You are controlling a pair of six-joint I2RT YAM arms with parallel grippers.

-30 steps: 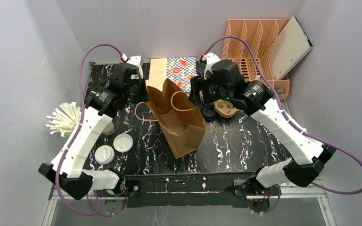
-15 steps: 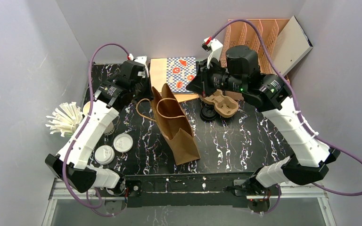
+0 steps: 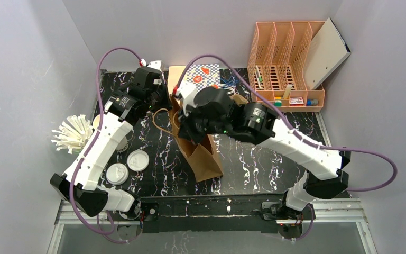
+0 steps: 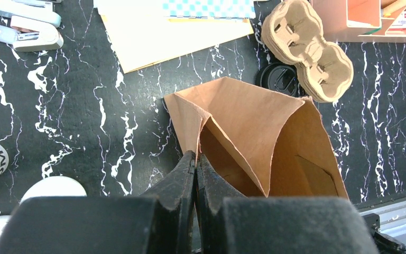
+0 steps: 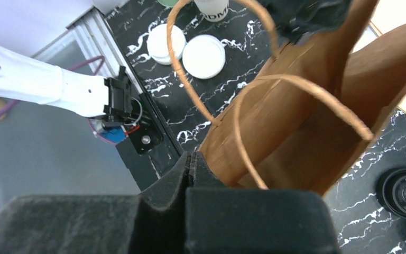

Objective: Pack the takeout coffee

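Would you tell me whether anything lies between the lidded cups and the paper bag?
Nothing on the table lies between the lidded cups and the paper bag. From above, the right arm covers the bag's mouth, and only the left arm's jaws are shut on its rim.

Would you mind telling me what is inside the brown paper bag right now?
Only bare brown paper shows inside the paper bag: its creased walls, with no cup in the visible part. The bottom near the left gripper is hidden behind the gripper's body.
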